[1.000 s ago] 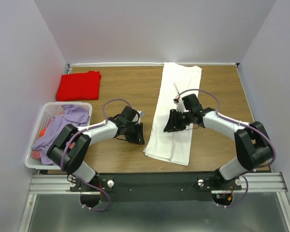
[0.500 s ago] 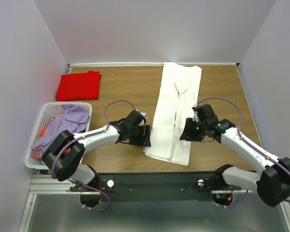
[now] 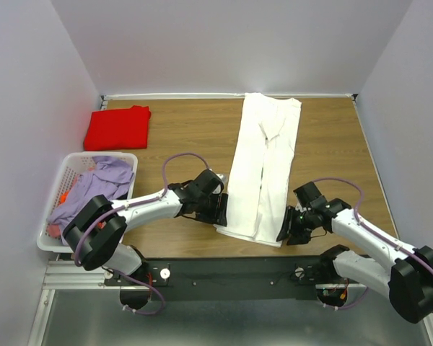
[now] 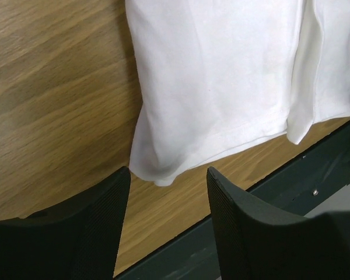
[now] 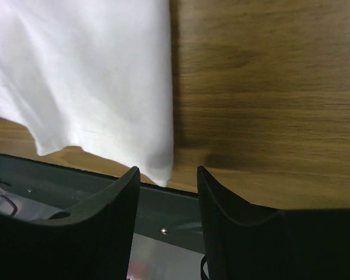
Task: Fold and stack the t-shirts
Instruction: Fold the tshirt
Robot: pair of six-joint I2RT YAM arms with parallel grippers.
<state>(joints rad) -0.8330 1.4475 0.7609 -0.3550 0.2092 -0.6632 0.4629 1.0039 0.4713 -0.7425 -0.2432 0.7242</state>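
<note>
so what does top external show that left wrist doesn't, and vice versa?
Only top external: the red t-shirt, the laundry basket of clothes, the right gripper, and the white t-shirt end to end. Only left wrist: the left gripper up close, jaws open and empty, the shirt's near hem corner just ahead. Both: the white t-shirt, wooden table and black near rail.

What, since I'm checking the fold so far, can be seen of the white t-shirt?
The white t-shirt is soft, plain cloth folded lengthwise into a long narrow strip, side flaps meeting down its middle. It lies flat on the wooden table, from the back edge to the near edge, slanting slightly. The left gripper and right gripper, both open, sit at its near corners, gripping nothing. No print shows.
</note>
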